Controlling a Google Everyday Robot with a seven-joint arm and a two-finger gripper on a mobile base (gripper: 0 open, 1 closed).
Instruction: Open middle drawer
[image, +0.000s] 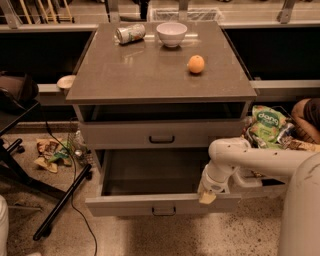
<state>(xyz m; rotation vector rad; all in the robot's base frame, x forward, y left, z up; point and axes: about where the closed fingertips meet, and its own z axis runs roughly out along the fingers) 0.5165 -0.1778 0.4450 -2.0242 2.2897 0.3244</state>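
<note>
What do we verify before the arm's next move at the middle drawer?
1. Middle drawer pulled out, interior visible: ok.
2. Gripper at the drawer's front edge, right of its handle: ok.
3. Gripper clear of the drawer front: cannot tell.
4. Top drawer shut: ok.
5. Can, bowl and orange sit back from the cabinet top's front edge: ok.
6. Black stand leg on the floor, close to the drawer's left side: not ok.

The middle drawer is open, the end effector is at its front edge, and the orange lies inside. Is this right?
No: the camera view shows the orange on the cabinet top. The middle drawer is open, end effector at its front edge.
</note>
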